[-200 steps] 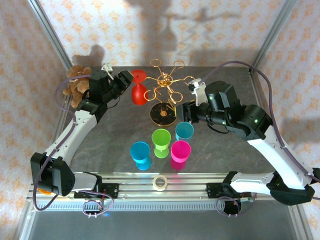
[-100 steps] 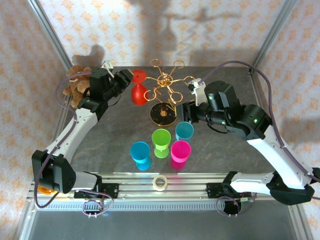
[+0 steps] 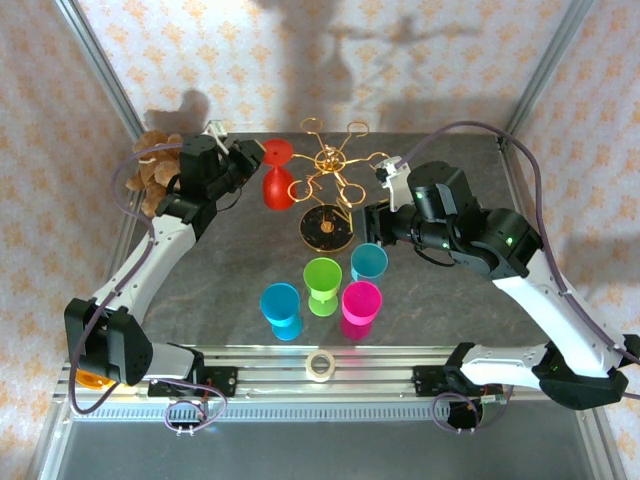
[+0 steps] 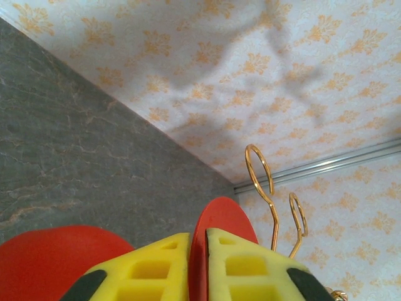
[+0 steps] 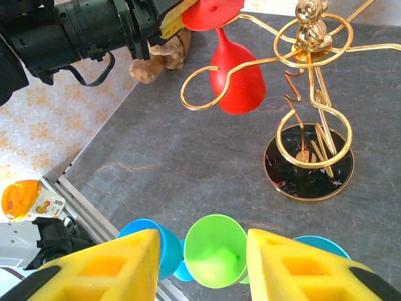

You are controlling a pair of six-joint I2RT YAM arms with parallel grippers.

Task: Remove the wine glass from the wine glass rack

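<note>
Grey table: red wine glass hangs bowl-down in a loop of the gold wine glass rack, left pincer clamped on its foot, right pincer half-open and empty; grasp looks made, next move judged: slide the stem out through the loop's mouth.

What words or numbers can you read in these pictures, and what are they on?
No text here can be read.
The small orange object with a white label has some print on it, but it is too blurred to read.
</note>
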